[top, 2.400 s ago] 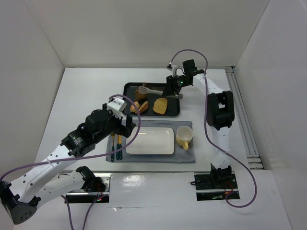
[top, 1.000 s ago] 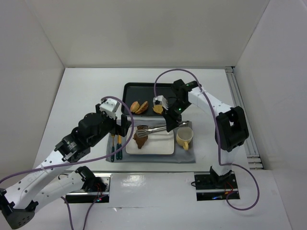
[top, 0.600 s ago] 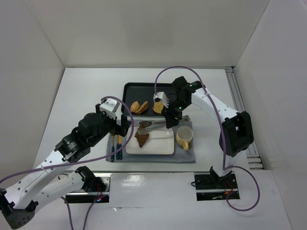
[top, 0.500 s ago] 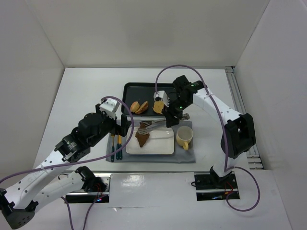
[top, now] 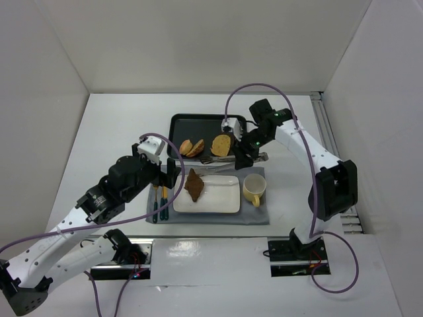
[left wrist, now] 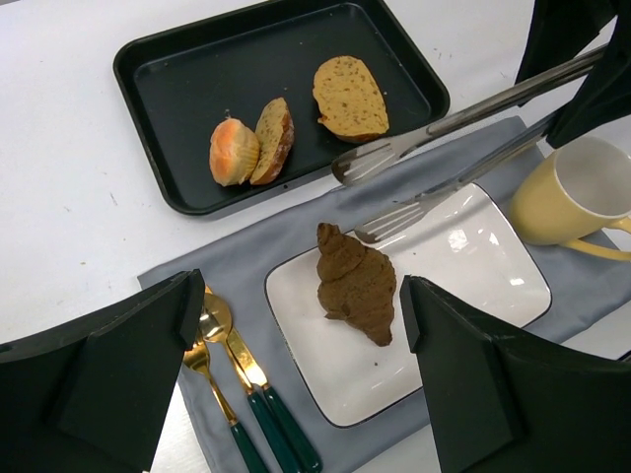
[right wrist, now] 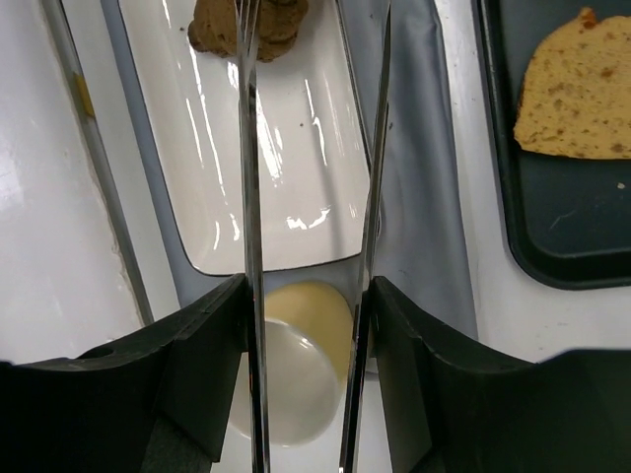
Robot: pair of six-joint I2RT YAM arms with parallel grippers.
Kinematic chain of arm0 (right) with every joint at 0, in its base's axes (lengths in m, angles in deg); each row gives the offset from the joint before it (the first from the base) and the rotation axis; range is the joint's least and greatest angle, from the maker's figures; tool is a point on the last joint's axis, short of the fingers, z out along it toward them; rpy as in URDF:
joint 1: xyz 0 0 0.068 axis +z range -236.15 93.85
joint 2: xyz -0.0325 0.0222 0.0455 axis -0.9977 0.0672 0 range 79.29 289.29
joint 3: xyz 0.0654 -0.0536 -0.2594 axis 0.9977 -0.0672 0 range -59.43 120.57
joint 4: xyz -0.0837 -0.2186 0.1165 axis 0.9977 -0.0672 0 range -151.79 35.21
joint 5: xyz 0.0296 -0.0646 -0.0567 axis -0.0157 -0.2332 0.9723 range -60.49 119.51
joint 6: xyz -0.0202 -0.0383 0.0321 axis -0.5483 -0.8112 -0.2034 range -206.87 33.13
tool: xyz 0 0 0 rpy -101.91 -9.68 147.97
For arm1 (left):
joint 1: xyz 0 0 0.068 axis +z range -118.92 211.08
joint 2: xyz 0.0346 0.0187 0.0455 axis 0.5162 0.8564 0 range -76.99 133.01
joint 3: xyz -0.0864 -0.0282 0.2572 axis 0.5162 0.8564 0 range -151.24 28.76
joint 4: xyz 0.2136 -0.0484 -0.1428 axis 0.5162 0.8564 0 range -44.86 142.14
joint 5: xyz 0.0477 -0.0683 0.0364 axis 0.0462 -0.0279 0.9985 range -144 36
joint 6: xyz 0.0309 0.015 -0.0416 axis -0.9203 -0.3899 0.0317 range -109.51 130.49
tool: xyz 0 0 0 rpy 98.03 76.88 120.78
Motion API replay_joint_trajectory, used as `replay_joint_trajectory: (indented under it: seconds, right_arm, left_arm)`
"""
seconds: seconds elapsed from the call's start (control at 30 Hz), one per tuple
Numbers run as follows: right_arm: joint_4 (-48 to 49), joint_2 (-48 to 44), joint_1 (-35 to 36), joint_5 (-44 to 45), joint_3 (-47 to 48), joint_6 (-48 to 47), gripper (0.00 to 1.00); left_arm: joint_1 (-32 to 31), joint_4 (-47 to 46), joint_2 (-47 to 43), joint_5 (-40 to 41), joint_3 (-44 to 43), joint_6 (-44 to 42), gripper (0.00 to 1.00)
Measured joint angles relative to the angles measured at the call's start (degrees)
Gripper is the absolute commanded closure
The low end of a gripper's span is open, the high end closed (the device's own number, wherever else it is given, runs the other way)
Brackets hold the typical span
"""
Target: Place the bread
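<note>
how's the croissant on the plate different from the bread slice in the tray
The croissant is dark brown, lumpy and tapered; the bread slice is pale golden, speckled and a flat oval. The croissant lies on the white plate; the bread slice lies in the black tray. Both lie free: the tongs in the right claw appear to touch neither.
</note>
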State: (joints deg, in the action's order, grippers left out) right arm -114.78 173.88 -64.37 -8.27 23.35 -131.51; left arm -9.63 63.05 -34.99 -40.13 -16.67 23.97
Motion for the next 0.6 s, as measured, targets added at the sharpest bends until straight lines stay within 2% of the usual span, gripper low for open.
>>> replay_joint_trajectory:
  seconds: [0.2, 0.4, 0.6]
  right_arm:
    - [1.4, -1.9, -3.2, -0.6, 0.0, 0.0, 0.41]
    - [9.5, -6.5, -5.5, 2.1, -3.3, 3.2, 0.41]
    - [16.9, -6.4, -5.5, 5.9, -5.7, 6.9, 0.41]
  left_arm:
    - [0.0, 0.0, 0.0, 0.0, 0.1, 0.0, 0.00]
    - [0.0, 0.0, 0.0, 0.0, 0.1, 0.0, 0.00]
    - [0.0, 0.0, 0.0, 0.0, 0.1, 0.0, 0.00]
